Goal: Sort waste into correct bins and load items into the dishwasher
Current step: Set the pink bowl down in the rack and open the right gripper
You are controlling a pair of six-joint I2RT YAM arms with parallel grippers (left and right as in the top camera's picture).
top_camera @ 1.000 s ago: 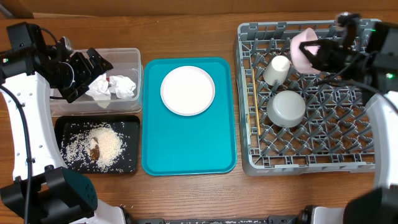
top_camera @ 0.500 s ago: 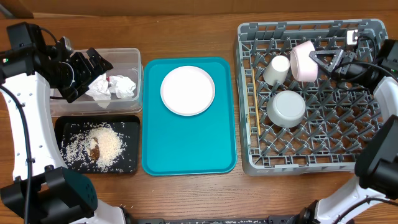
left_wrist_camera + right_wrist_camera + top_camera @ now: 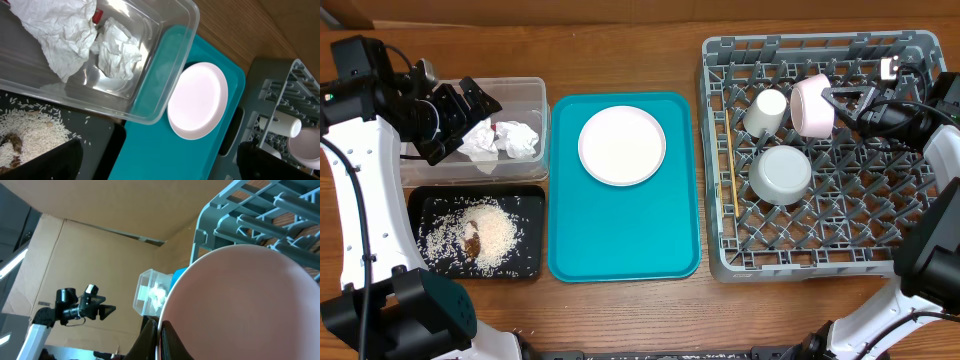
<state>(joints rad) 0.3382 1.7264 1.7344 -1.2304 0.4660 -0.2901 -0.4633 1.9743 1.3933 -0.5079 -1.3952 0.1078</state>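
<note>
Wooden table carries the whole job, and the step in hand sits at its right end, in the rack. The right gripper pinches the rim of the pink bowl, jaws pressed together on the thin edge. The right wrist view shows the fingers clamped at the bowl's lip. The bowl stands on edge over the rack's far rows, just beside the cup and above the grey bowl.

To do this well, I judge the bowl should go down until its lower rim seats between two rows of pegs and it leans on one of them. The jaws should part only once it is carried there. A release too high would likely let it roll or tip onto the cup. The fingers should then back out along the rim's line, away from the cup, so they do not drag the bowl over.

The left gripper hovers over the tub with jaws spread wide, holding nothing. The napkins lie in the tub. The plate waits on the teal tray, probably next for the rack.
</note>
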